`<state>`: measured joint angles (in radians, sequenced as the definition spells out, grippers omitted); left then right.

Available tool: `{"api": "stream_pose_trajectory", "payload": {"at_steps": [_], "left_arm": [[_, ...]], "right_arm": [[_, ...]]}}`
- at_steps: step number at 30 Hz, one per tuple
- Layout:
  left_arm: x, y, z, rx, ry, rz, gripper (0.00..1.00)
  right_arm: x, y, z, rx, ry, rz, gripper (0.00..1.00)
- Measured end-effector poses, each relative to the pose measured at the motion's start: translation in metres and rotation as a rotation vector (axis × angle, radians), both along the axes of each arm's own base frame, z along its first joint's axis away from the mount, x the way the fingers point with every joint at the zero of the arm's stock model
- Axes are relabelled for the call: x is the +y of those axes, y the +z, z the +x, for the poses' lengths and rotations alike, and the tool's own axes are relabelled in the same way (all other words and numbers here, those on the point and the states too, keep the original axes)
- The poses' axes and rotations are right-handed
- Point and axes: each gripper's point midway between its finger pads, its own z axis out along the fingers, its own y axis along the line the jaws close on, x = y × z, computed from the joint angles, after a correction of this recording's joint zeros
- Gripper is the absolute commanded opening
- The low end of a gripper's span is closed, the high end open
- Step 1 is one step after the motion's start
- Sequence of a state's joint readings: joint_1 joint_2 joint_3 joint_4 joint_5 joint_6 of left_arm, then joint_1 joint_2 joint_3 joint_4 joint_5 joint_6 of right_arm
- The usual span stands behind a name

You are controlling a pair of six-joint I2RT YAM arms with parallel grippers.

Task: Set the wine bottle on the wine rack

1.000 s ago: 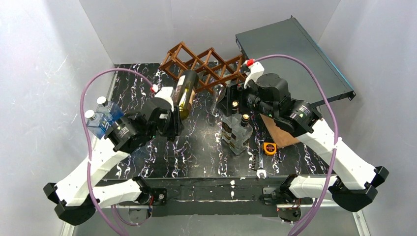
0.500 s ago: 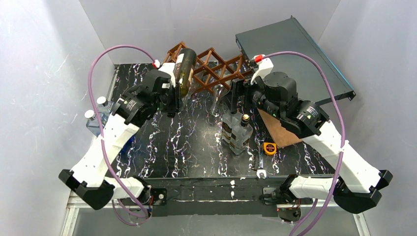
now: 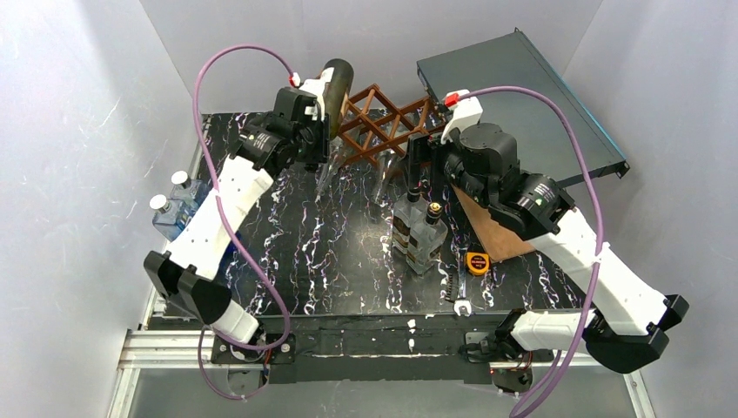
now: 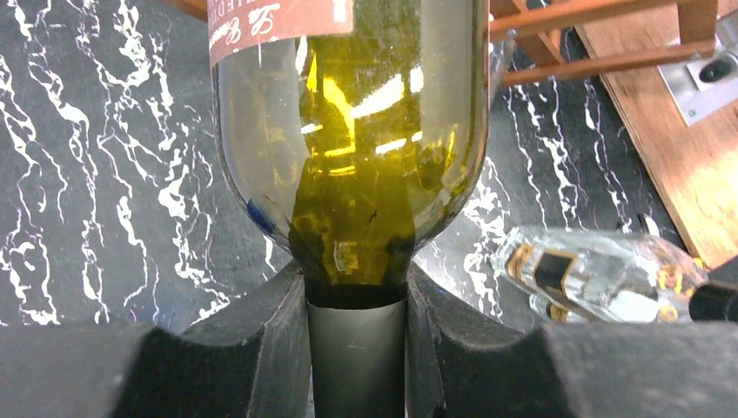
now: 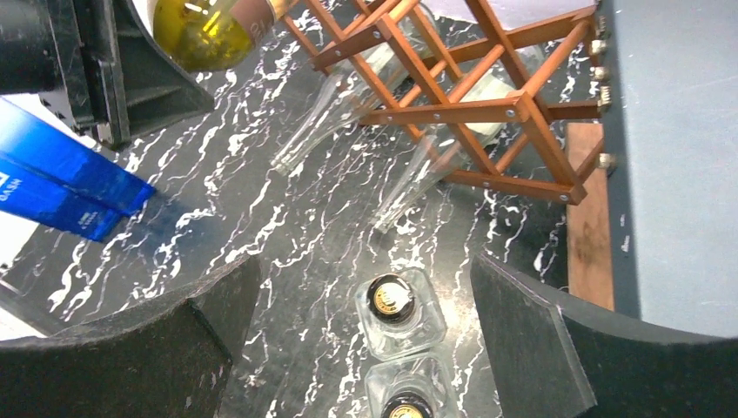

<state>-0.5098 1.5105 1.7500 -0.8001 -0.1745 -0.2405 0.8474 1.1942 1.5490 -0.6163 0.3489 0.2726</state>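
The wine bottle [image 3: 335, 87], olive-green glass with a dark red label, is held by its neck in my left gripper [image 3: 320, 144], base pointing up and away, over the left end of the reddish-brown wine rack [image 3: 383, 126]. In the left wrist view the fingers [image 4: 261, 348] are clamped on the foil neck of the bottle [image 4: 348, 131], with rack bars [image 4: 592, 13] at the upper right. My right gripper [image 3: 413, 161] is open and empty in front of the rack. In the right wrist view it [image 5: 361, 322] hangs above square clear bottles [image 5: 396, 309], with the rack [image 5: 452, 104] beyond.
Two clear glass bottles [image 5: 331, 126] lie in the rack's lower openings, necks on the table. Square clear bottles [image 3: 418, 231] stand mid-table. Blue-tinted bottles [image 3: 178, 209] sit at the left edge. A dark grey panel [image 3: 522, 96], a wooden board [image 3: 492, 231] and a tape measure [image 3: 477, 261] are at the right.
My left arm has stretched away from me and moved the wine bottle a little higher and further back at the rack's left end. My right gripper has shifted slightly toward the rack and stays open.
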Motion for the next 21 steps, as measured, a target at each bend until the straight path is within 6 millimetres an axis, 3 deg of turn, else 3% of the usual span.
{"api": "stream_pose_trajectory", "payload": {"at_steps": [5, 14, 17, 21], "left_arm": [[0.003, -0.007, 0.033, -0.007, 0.024, 0.005, 0.00], [0.012, -0.048, 0.081, 0.045, 0.042, -0.009, 0.00], [0.005, -0.058, 0.096, 0.036, 0.010, -0.022, 0.00], [-0.008, -0.088, 0.115, 0.068, -0.028, -0.015, 0.00]], "right_arm": [[-0.003, 0.006, 0.009, -0.031, -0.032, -0.028, 1.00], [-0.021, 0.019, 0.004, -0.079, -0.080, -0.001, 1.00], [-0.028, 0.027, 0.001, -0.099, -0.091, 0.008, 1.00], [-0.029, 0.025, 0.003, -0.110, -0.086, -0.020, 1.00]]}}
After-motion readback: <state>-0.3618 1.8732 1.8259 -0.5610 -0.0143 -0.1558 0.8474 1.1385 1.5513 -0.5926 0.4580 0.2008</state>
